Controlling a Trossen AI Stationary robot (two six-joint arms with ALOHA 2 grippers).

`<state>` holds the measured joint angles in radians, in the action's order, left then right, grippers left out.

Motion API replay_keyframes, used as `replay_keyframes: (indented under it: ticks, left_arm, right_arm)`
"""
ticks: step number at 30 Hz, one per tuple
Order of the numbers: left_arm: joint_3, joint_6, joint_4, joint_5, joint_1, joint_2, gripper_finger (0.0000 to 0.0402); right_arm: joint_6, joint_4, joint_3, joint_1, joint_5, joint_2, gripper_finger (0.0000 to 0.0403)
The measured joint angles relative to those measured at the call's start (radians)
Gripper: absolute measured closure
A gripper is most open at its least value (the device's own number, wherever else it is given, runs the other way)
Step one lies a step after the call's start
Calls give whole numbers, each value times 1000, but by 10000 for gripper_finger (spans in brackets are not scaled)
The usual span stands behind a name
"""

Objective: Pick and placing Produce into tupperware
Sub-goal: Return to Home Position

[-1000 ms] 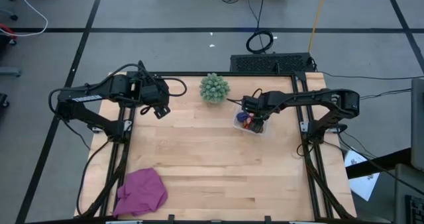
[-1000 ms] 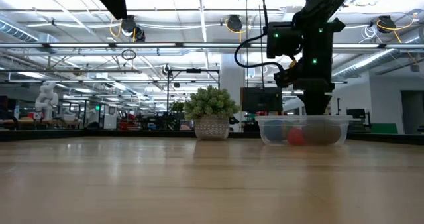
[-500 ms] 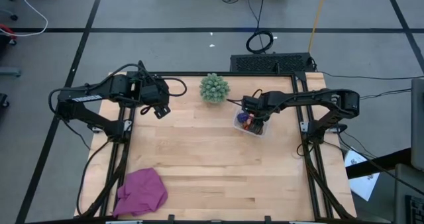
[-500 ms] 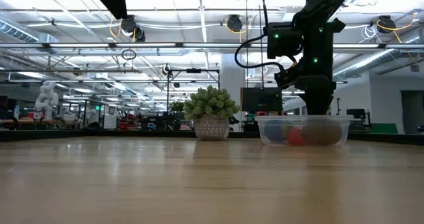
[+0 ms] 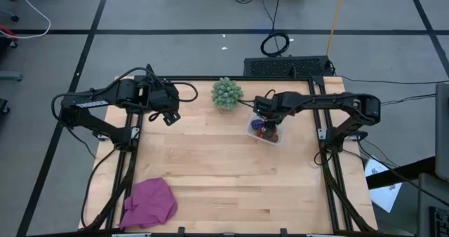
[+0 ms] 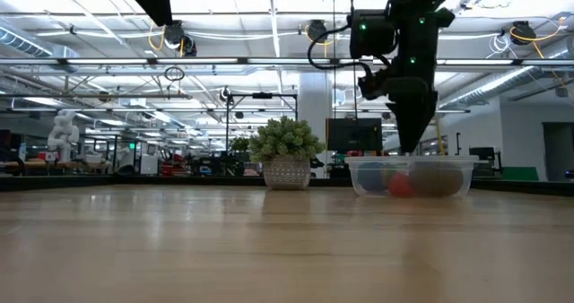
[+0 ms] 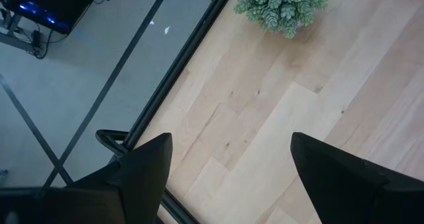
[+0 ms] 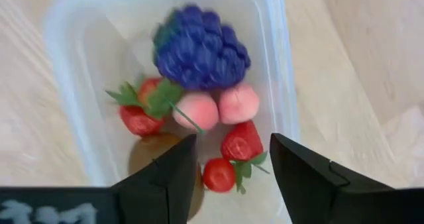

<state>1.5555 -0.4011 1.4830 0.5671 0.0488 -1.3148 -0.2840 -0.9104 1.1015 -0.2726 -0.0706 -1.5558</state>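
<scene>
The clear tupperware (image 5: 266, 131) sits on the table near its far right part. Inside it, the right wrist view shows a purple grape cluster (image 8: 202, 48), two pink peach-like pieces (image 8: 217, 107), several red strawberries (image 8: 242, 142) and a brown oval (image 8: 147, 152) partly behind a finger. My right gripper (image 8: 232, 174) hangs open just above the tupperware (image 8: 278, 71), pointing down and touching nothing. In the low view the tupperware (image 6: 413, 176) rests flat, with the right gripper (image 6: 410, 142) over it. My left gripper (image 7: 228, 177) is open, raised over the table's far left part (image 5: 168, 114).
A green spiky ball in a small pot (image 5: 227, 93) stands at the far edge, left of the tupperware. A magenta cloth (image 5: 149, 202) lies at the near left corner. Bare wood fills the table's middle and near right.
My right gripper has risen out of the tupperware and shifted slightly toward the table's far edge. The fruits stay in the tupperware. The left arm has kept still.
</scene>
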Motion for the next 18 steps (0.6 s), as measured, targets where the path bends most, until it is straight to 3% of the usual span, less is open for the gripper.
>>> replay_keyframes:
  ticks: [10,18]
  left_arm:
    - [0,1,0,0,0,0,89]
    - [0,-7,0,-43,-7,0,89]
  right_arm:
    - [-22,-122,112,3,14,0,220]
    - [-68,13,163,81,284,0,220]
